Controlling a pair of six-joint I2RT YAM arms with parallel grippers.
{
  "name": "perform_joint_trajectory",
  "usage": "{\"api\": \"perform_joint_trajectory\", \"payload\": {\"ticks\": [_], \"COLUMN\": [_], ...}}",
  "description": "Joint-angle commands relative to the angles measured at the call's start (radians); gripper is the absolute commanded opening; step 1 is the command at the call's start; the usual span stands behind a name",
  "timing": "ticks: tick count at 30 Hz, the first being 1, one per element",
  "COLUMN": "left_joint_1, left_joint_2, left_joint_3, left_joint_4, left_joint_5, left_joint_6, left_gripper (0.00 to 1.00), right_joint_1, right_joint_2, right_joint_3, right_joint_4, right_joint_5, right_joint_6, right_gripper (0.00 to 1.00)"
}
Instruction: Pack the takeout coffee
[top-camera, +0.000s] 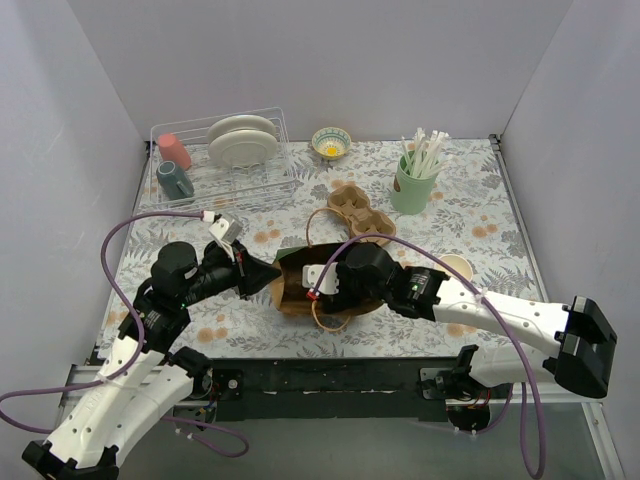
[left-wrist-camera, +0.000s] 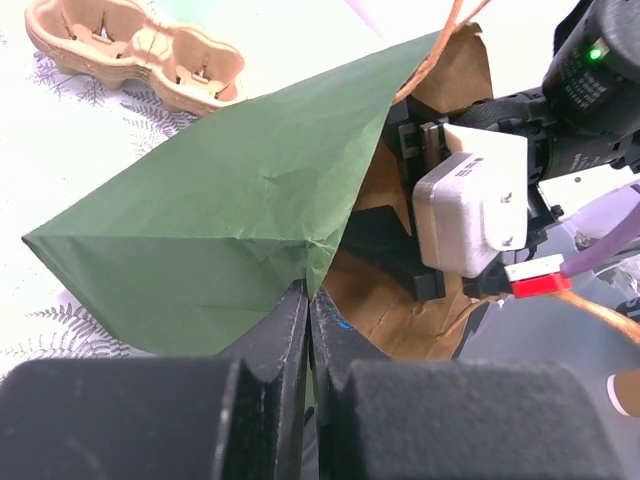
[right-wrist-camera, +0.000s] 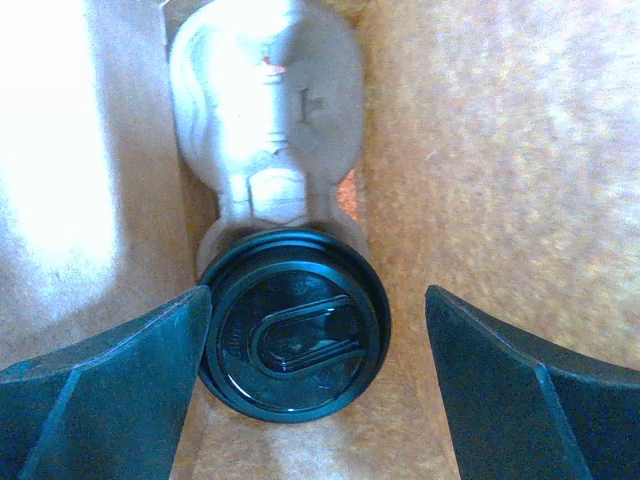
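The takeout coffee shows only in the right wrist view, as its round black lid. It sits deep inside a paper bag, at the near end of a pale moulded carrier. The bag lies on its side, green outside and brown inside. My right gripper is inside the bag and open. Its left finger is at the lid's rim and its right finger stands well apart. My left gripper is shut on the bag's mouth edge and holds it up. It also shows in the top view.
A second moulded cup carrier lies behind the bag. A lidless tan cup stands behind my right arm. A green cup of straws, a small bowl and a dish rack stand at the back.
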Motion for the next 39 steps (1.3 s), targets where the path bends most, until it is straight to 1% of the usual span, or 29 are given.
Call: {"api": "perform_joint_trajectory", "payload": {"ticks": [1, 4, 6, 9, 14, 20, 29, 33, 39], "left_joint_1": [0.001, 0.001, 0.001, 0.001, 0.001, 0.001, 0.001, 0.001, 0.001], "left_joint_2": [0.011, 0.014, 0.015, 0.014, 0.014, 0.006, 0.004, -0.002, -0.017], "left_joint_3": [0.05, 0.056, 0.059, 0.064, 0.067, 0.07, 0.079, 0.076, 0.067], "left_joint_4": [-0.013, -0.018, -0.022, -0.033, -0.047, -0.056, -0.064, -0.067, -0.084], "left_joint_5": [0.001, 0.004, 0.001, -0.002, -0.007, -0.01, -0.028, -0.047, -0.085], "left_joint_6": [0.0, -0.001, 0.002, 0.006, 0.013, 0.009, -0.038, -0.058, -0.087], "left_gripper": [0.0, 0.0, 0.0, 0.0, 0.0, 0.0, 0.0, 0.0, 0.0], "right_joint_1": [-0.005, -0.005, -0.005, -0.005, -0.005, -0.004, -0.005, -0.005, -0.005], "right_joint_2": [-0.037, -0.039, -0.045, -0.051, -0.048, -0.039, -0.033, -0.03, -0.031], "right_joint_3": [0.07, 0.066, 0.066, 0.076, 0.108, 0.151, 0.214, 0.232, 0.241], "right_joint_4": [-0.04, -0.06, -0.064, -0.078, -0.107, -0.124, -0.152, -0.143, -0.141], "right_joint_5": [-0.027, -0.035, -0.042, -0.08, -0.1, -0.082, -0.076, -0.019, 0.016], "right_joint_6": [0.005, 0.015, 0.021, 0.024, 0.03, 0.045, 0.067, 0.09, 0.119], "right_gripper": [0.95, 0.95, 0.98, 0.99, 0.99, 0.97, 0.96, 0.93, 0.9]}}
